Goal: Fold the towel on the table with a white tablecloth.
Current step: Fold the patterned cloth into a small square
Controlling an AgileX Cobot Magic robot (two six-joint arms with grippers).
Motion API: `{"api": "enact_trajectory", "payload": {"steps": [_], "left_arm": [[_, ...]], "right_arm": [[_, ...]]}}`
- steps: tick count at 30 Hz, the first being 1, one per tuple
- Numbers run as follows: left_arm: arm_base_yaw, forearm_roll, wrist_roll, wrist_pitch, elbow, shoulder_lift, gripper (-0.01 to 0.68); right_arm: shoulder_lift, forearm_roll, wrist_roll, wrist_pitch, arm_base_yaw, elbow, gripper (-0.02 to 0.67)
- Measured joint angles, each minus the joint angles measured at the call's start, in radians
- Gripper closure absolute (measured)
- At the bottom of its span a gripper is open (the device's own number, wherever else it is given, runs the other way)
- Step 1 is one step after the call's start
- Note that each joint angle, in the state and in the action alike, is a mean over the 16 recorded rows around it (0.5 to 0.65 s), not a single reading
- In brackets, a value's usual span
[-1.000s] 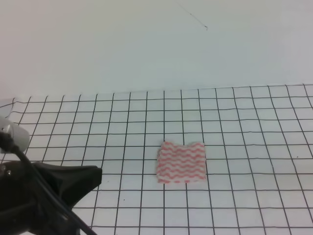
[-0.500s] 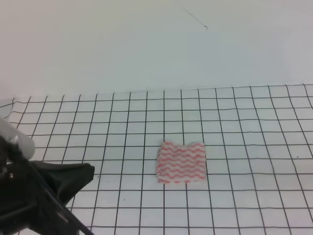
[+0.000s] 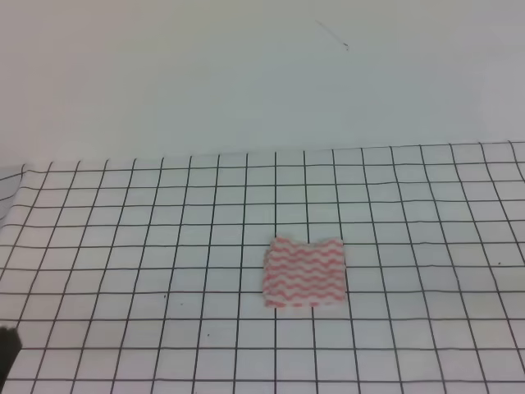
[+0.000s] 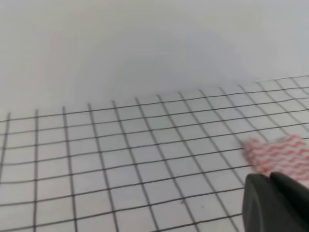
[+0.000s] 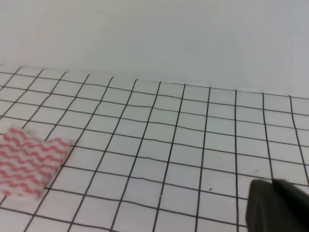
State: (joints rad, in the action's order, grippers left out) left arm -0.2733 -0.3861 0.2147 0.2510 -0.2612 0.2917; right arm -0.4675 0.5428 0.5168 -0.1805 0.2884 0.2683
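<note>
**Exterior high view: my left arm pulled out of shot**

Exterior high showed the towel lying folded and flat on the table with a white tablecloth, right where it sat a second ago. My left arm, bulky at lower left back then, had retreated; only a dark sliver remained at the corner. Left gripper and right gripper each showed just a dark tip, holding nothing visible, and I couldn't tell their opening.

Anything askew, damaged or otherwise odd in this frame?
Only a minor thing: the towel lies flat on the table with a white tablecloth, but its far edge is uneven, with a small notch near the left corner. No spill or damage shows.
</note>
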Motion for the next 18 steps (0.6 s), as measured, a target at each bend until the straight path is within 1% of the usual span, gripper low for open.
{"api": "enact_trajectory", "payload": {"steps": [5,9,13,18], "left_arm": [[0.124,0.058,-0.067,0.015,0.136,-0.162,0.676],[0.198,0.119,-0.143,0.031,0.216,-0.247,0.676],[0.243,0.18,-0.216,0.046,0.261,-0.293,0.676],[0.267,0.237,-0.278,0.063,0.277,-0.307,0.676]], "right_arm": [[0.0,0.0,0.0,0.0,0.0,0.0,0.65],[0.0,0.0,0.0,0.0,0.0,0.0,0.65],[0.0,0.0,0.0,0.0,0.0,0.0,0.65],[0.0,0.0,0.0,0.0,0.0,0.0,0.65]]}}
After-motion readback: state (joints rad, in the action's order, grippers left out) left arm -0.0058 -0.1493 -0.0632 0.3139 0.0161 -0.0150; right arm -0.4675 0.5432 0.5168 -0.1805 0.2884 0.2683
